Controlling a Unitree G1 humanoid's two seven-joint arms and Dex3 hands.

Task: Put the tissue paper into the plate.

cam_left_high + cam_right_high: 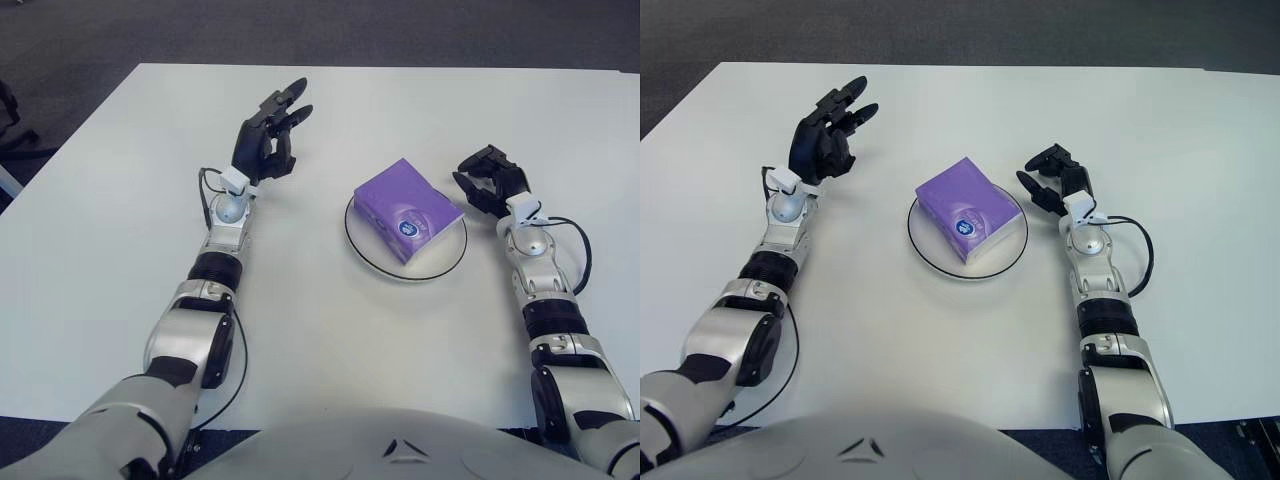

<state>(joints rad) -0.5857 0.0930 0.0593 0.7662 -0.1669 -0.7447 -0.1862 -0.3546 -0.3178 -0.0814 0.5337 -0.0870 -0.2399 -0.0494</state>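
Left eye view: a white desk (pixel 330 340) fills most of the frame, with dark carpet along the upper edge. Next in size are the robot's two silver arms, reaching in from the lower corners. Right of centre sits a round white plate (pixel 445 262) with a dark rim. The tissue paper (pixel 406 210), a purple pack with a round mark on its top, lies inside the plate, turned at an angle, its upper corner reaching about to the plate's far rim. The left hand (pixel 268 138) is raised in the upper left of centre, well apart from the plate, its fingers loosely spread and pointing up and to the right, grasping nothing. The right hand (pixel 489 181) shows just beside the plate's right edge, its fingers partly curled, also without anything in them.
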